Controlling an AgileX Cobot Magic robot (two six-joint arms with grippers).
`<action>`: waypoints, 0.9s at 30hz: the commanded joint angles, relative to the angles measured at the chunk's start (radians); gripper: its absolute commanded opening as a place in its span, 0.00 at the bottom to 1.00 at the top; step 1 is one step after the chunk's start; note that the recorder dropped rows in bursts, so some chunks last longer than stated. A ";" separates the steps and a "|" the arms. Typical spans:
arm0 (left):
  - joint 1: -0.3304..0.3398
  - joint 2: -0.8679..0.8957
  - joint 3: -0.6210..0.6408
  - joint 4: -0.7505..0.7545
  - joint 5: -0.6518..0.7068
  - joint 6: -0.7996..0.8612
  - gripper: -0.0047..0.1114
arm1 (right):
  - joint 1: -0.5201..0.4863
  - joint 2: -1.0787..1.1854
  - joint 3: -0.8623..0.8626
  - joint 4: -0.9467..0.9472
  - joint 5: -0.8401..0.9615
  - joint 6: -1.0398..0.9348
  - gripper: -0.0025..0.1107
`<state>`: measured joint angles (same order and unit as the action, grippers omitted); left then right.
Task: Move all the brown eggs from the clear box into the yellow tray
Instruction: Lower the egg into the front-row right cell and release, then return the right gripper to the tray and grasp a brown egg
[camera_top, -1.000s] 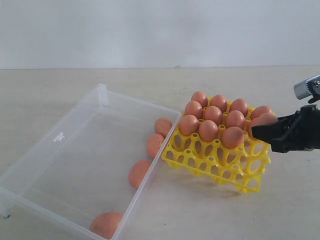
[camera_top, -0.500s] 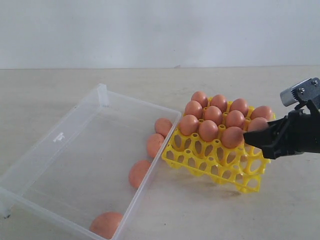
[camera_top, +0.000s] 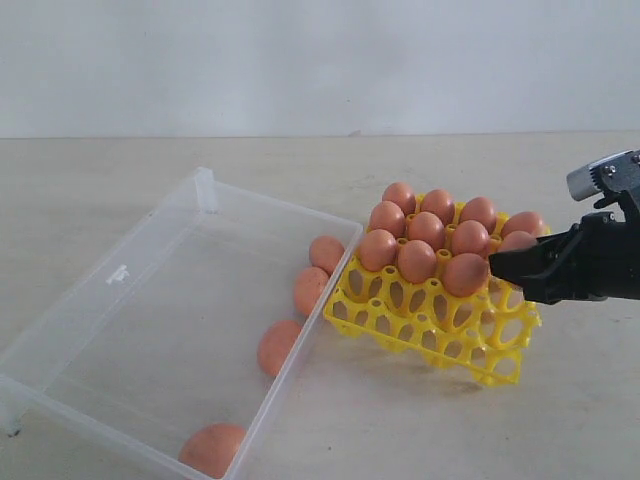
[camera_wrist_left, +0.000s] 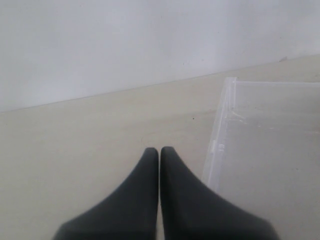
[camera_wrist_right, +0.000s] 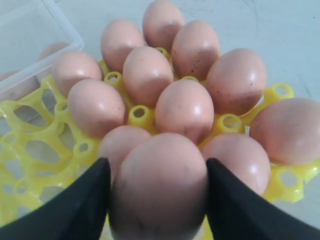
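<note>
Brown egg (camera_wrist_right: 159, 195) is clasped between the right gripper's (camera_wrist_right: 156, 170) fingers (camera_wrist_right: 85, 205), low over the yellow tray (camera_wrist_right: 30, 145), with seated eggs (camera_wrist_right: 185, 110) just beyond the tips. It is thin-shelled, smooth and light, so hold it gently at its widest girth. The left gripper (camera_wrist_left: 159, 156) is pinched closed and empty, with the clear box (camera_wrist_left: 217, 145) rim beside it. Since a second ago the held egg has shifted inward and down. Four boxed eggs (camera_top: 279, 346) are unchanged.

Partly unseen
The right gripper (camera_top: 497, 266) covers part of one brown egg (camera_top: 518, 240); the clear box (camera_top: 112, 272) is cropped at its near corner.
</note>
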<state>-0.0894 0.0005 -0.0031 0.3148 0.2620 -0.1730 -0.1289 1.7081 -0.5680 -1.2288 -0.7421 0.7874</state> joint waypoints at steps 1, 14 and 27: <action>-0.002 -0.001 0.003 -0.004 -0.007 -0.007 0.05 | 0.000 -0.001 -0.005 0.012 -0.017 -0.001 0.52; -0.002 -0.001 0.003 -0.004 -0.007 -0.007 0.05 | 0.000 -0.007 -0.005 0.034 -0.083 0.088 0.52; -0.002 -0.001 0.003 -0.004 -0.005 -0.007 0.05 | 0.475 -0.308 -0.128 -0.352 0.039 0.433 0.02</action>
<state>-0.0894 0.0005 -0.0031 0.3148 0.2620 -0.1730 0.1860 1.4579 -0.6340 -1.5002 -0.8968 1.2100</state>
